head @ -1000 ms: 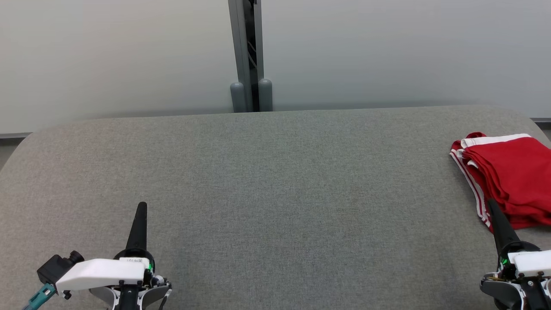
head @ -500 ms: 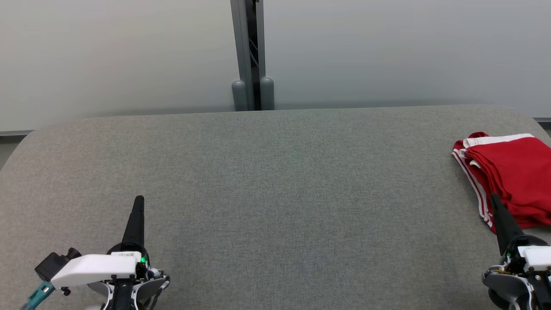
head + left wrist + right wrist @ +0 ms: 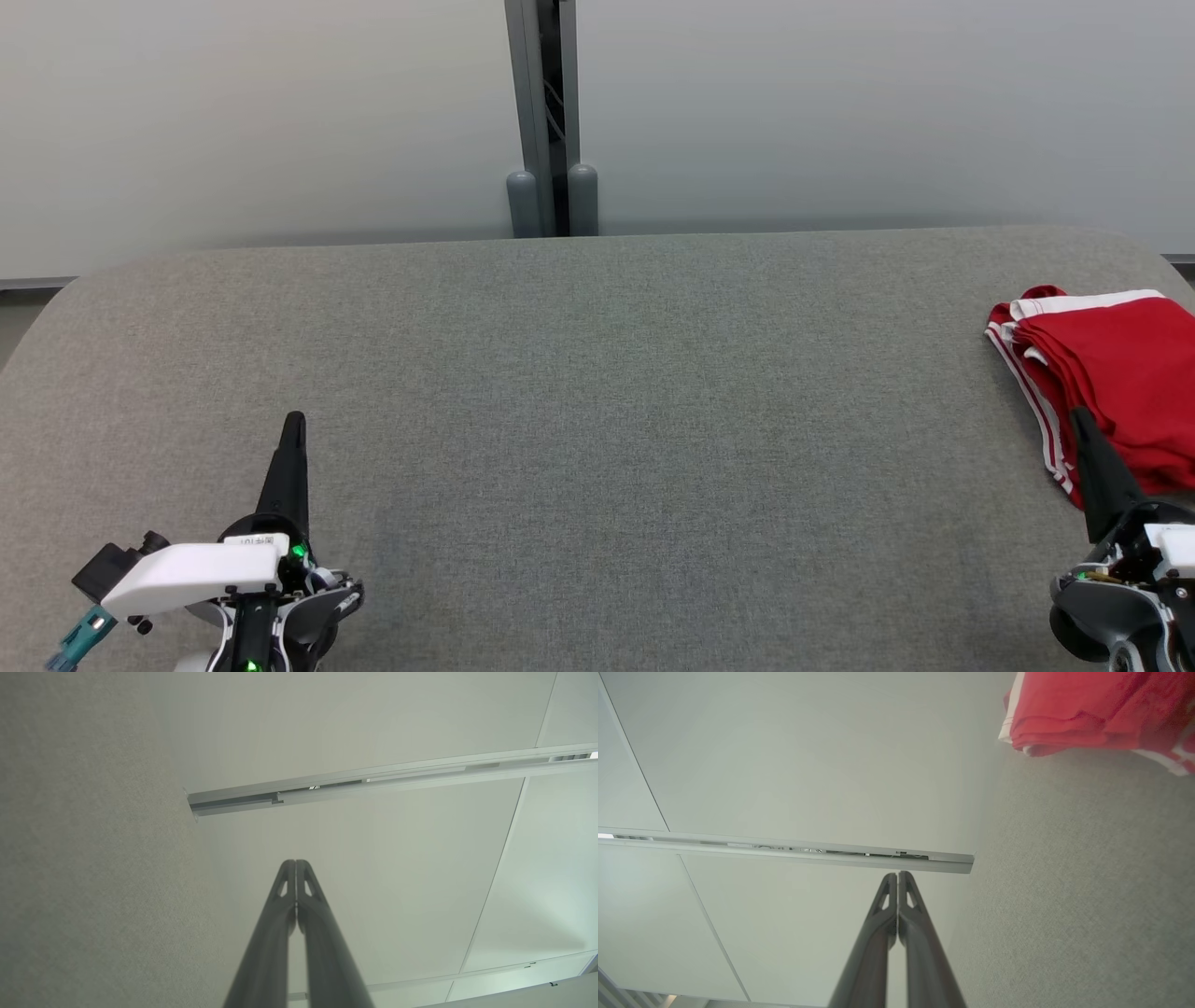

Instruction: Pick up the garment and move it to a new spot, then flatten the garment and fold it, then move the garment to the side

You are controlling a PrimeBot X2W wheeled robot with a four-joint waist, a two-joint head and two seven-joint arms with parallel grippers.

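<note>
Already folded, red garment (image 3: 1120, 373), on grey surface (image 3: 597, 420)

Head view high over grey surface (image 3: 597, 392); both wrist views low along it, sideways, toward wall (image 3: 280, 121).

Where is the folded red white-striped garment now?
Head view: the red garment lies at the grey fabric surface's right edge, just beyond the right gripper.

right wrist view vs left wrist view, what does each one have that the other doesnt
Right wrist view: the red garment with white trim at its top right, and the right hand, shut on nothing.
Left wrist view: the left hand, also shut on nothing.
Both: the grey padded surface, and the pale wall with a metal rail across it.
</note>
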